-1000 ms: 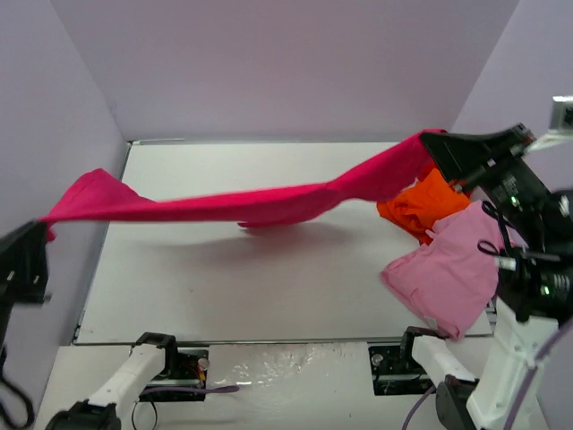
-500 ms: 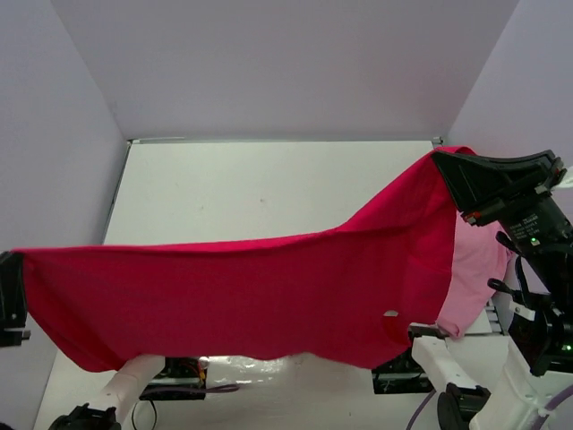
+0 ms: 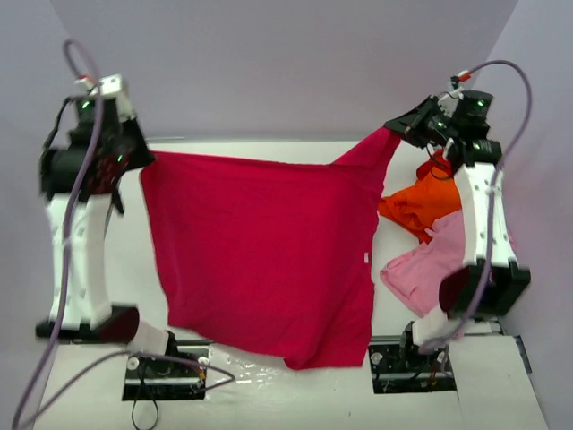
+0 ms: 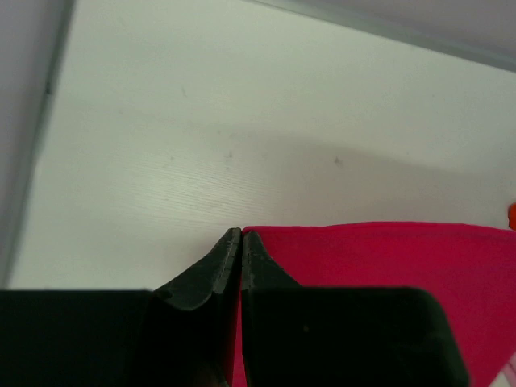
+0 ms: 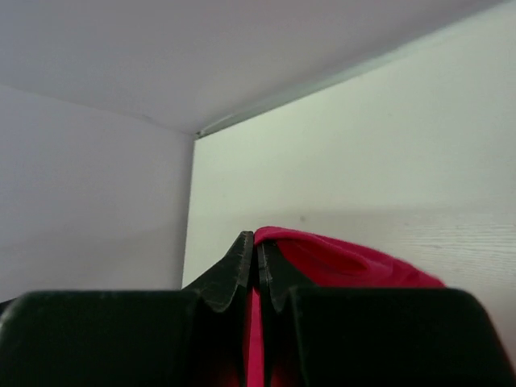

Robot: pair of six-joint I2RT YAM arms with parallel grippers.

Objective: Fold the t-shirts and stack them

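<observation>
L arm (image 3: 79, 251), R arm (image 3: 479, 215) up high, jaws of each clamped on raspberry-red t-shirt (image 3: 260, 251) corner, shirt hanging

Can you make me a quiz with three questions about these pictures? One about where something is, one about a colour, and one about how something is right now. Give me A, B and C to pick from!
1. Where does the orange t-shirt lie?
A) on the right side of the table, next to the pale pink t-shirt
B) under the left arm
C) in a basket

2. What colour is the big t-shirt spread between the two arms?
A) blue
B) raspberry red
C) green

3. How is the left end effector?
A) wide open
B) shut on nothing
C) shut on the big t-shirt's edge

Answers:
1 A: the top view shows orange cloth at the right, beside the pink.
2 B: the cloth is deep pinkish red all over.
3 C: the left wrist view shows the fingers pressed together with red cloth between them.
</observation>
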